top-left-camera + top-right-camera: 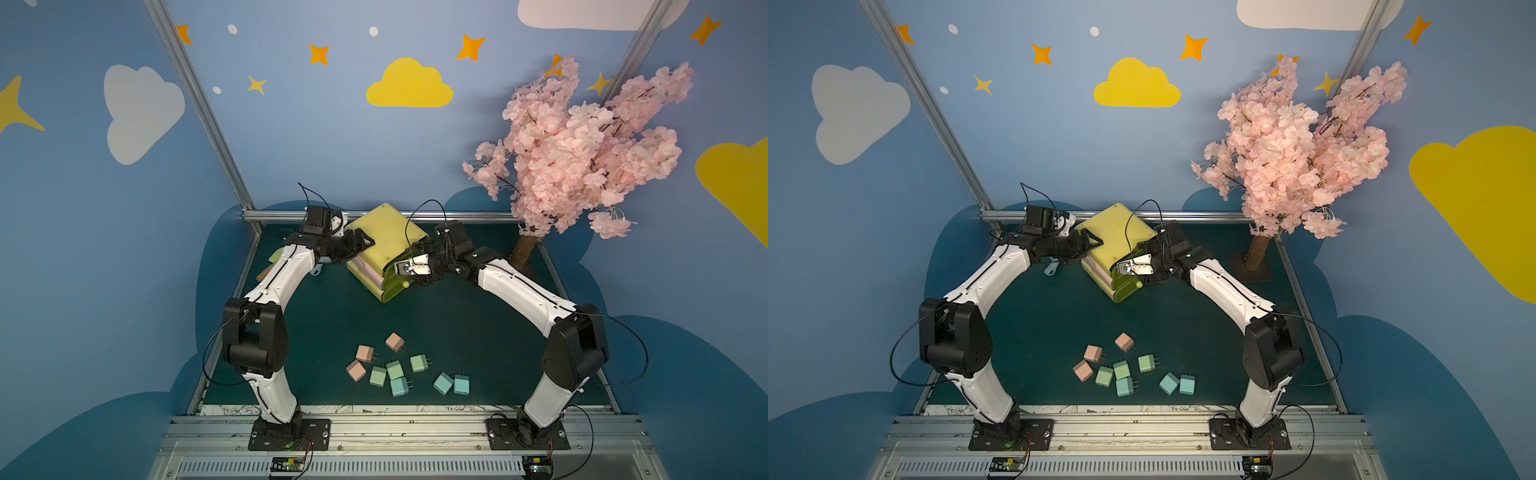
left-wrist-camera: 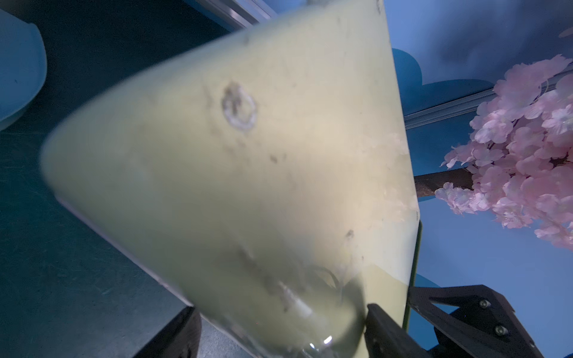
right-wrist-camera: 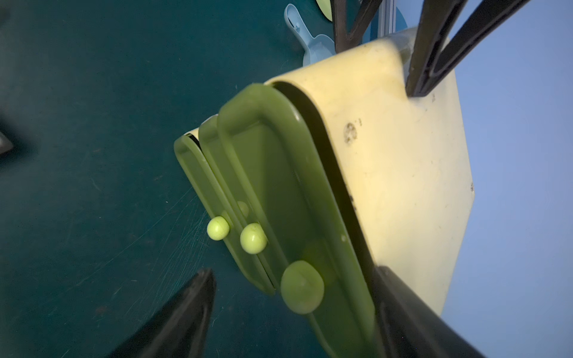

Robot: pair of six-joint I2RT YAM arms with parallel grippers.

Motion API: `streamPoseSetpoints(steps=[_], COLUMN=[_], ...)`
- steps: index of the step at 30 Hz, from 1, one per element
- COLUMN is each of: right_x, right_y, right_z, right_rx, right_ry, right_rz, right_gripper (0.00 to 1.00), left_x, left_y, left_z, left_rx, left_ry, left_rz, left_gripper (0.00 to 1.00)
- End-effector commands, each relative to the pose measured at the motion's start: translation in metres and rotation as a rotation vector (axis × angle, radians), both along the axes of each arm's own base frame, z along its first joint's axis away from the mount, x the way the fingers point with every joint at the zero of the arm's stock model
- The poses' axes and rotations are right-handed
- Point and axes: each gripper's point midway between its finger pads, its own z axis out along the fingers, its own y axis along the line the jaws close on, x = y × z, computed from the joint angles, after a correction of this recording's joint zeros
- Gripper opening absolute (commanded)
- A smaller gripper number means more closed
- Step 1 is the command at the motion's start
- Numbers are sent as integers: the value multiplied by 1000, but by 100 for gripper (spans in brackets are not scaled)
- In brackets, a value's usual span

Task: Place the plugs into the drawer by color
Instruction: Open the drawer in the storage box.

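Hiding drawer [image 1: 386,232] front, right pincer [image 3: 294,272] wide; left pincer [image 1: 366,242] clamping it.

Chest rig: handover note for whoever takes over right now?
Left gripper: shut on the chest at its top edge, bracing it.
Right gripper: open, jaws either side of the top drawer knob; that drawer is slightly ajar.
Plugs: all nine on the mat near the front: three pink, three green, three blue.
Done: nothing sorted.
Left: open drawers, load one color per drawer.
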Motion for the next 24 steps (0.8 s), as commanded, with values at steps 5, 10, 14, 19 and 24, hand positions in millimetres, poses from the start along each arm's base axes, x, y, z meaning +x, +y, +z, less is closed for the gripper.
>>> streamPoseSetpoints(steps=[5,10,14,19,24], right_x=[-22,-37,-52,-64,-68], right_y=[-14,-31,-44,-53,-48], right_z=[1,-9,-11,6,36], right_rx=[1,-28,-19,10,86], right_ry=[32,47,45,12,-21], right_rz=[-43,-99,-130,-144,-136], right_gripper=[81,80,80,81,80], left_x=[1,2,2,2,2], left_y=[14,16,15,13,8], left_z=[-30,-29,-30,-30,-30], left_rx=[59,61,57,50,41], left_ry=[77,76,80,84,88], left_rz=[41,46,45,43,33], left_gripper=[84,84,84,84,84])
